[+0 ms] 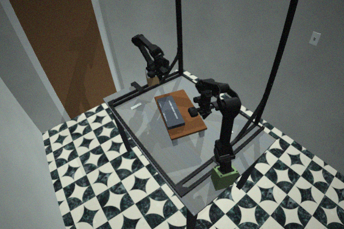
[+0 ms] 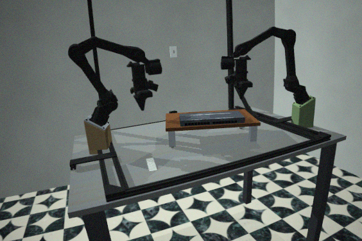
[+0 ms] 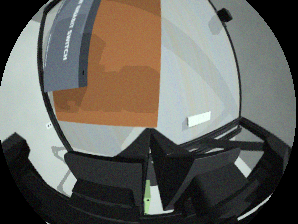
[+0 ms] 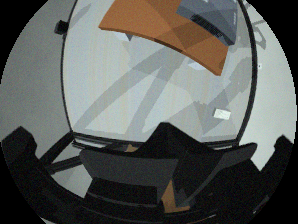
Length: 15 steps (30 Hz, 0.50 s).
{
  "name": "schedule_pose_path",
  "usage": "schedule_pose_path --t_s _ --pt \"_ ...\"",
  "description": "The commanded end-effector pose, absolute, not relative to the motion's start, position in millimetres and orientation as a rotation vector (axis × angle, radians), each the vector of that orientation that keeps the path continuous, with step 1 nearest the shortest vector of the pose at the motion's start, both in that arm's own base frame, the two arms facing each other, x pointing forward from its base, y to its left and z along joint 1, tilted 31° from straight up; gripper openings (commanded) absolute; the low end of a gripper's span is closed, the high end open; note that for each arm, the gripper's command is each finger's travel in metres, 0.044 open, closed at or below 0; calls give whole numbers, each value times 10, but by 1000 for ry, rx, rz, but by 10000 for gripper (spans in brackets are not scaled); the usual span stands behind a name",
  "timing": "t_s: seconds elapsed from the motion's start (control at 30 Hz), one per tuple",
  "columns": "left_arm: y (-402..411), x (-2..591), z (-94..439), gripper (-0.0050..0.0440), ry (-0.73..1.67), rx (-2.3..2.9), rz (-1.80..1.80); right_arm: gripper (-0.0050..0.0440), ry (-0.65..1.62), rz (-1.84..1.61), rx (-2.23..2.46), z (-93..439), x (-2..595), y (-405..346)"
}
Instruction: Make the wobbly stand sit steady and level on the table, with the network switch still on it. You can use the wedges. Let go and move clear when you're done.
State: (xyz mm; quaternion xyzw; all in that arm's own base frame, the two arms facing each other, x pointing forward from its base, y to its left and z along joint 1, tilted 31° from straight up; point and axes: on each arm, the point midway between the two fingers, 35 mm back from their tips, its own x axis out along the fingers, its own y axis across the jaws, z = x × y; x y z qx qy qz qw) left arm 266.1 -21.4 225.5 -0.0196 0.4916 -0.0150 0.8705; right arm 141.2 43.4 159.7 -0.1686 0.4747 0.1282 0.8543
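The stand, a brown board (image 1: 188, 105) (image 2: 172, 121) (image 3: 125, 60) (image 4: 145, 25) on grey legs, is on the table; I cannot tell which leg is short or how far it tilts. The dark grey network switch (image 1: 171, 112) (image 2: 213, 118) (image 3: 70, 47) (image 4: 212, 20) lies along one long side. A white wedge (image 1: 136, 106) (image 2: 151, 164) (image 4: 222, 114) lies apart from the stand on the right arm's side. Another white wedge (image 1: 232, 132) (image 3: 199, 118) lies on the left arm's side. My left gripper (image 2: 242, 97) (image 3: 149, 131) is shut and empty above the stand's end. My right gripper (image 2: 142, 109) (image 4: 163, 126) is shut and empty, high beside the stand.
The left arm stands on a green base (image 1: 225, 178) (image 2: 303, 112), the right on a tan base (image 1: 152, 80) (image 2: 97, 136). Dark rails (image 1: 141, 152) (image 2: 213, 173) edge the table, and tall black posts (image 1: 179, 36) (image 2: 230, 64) rise behind it.
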Motion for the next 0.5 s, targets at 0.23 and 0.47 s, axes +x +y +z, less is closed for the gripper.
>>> schedule_pose_path --t_s 0.23,0.47 --pt "-244 2898 1786 0 1037 -47 -33 0 998 270 -355 1597 1412 434" --pt "-244 2898 1786 0 1037 -47 -33 0 998 270 -355 1597 1412 434"
